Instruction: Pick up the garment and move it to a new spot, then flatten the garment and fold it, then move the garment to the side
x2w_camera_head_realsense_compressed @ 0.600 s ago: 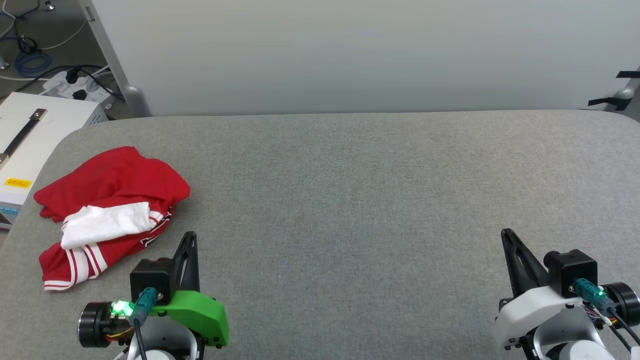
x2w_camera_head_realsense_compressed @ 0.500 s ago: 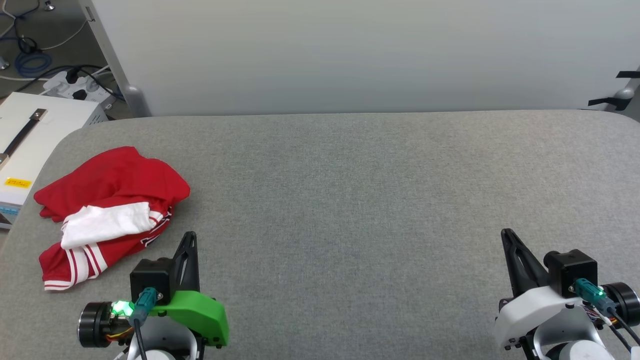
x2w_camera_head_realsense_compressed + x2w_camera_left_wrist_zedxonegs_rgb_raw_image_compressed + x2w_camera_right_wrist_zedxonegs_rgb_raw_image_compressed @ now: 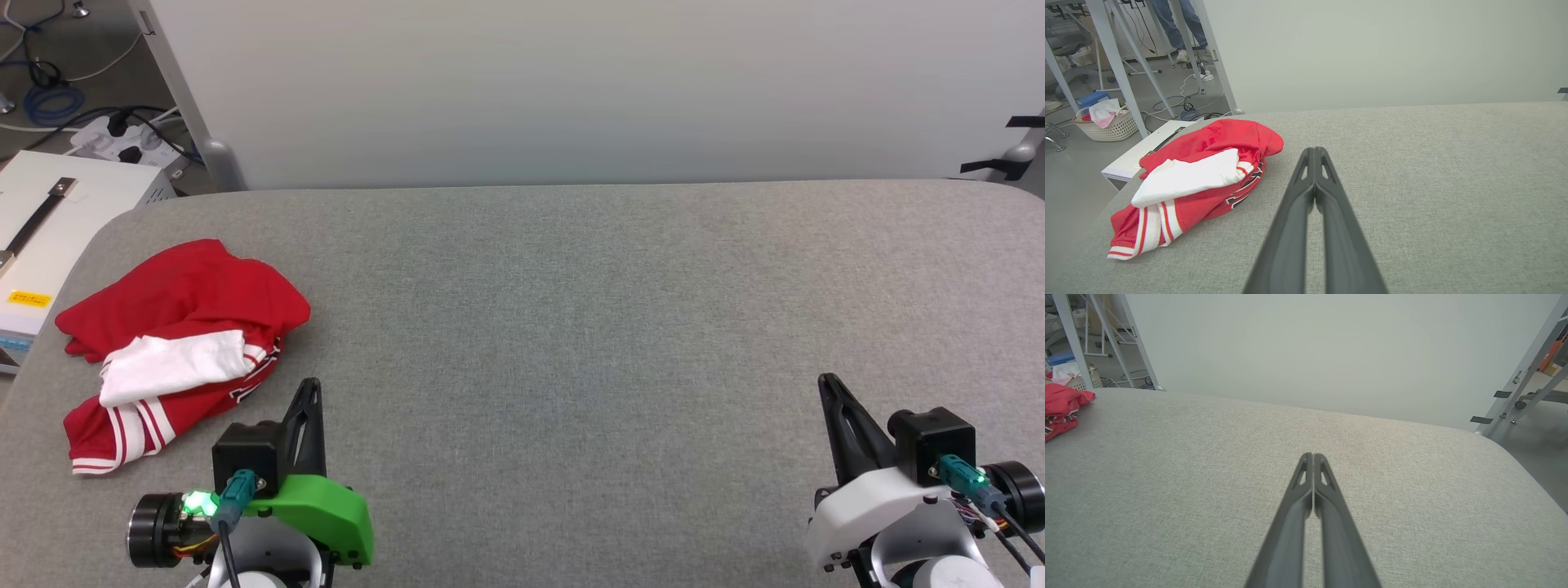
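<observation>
Grey table, crumpled garment far left

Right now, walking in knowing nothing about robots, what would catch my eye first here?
A crumpled red jersey shirt with a white sleeve, lying at the left end of the grey fabric-covered table. Next, two pairs of long dark jaws, both shut and holding nothing, over the table's near side, left and right. The left arm wears a bright green cover.

garment is looking like soft matt cloth; table is showing grey woven fabric, matt; left gripper fingers are reading matt dark plastic.
</observation>
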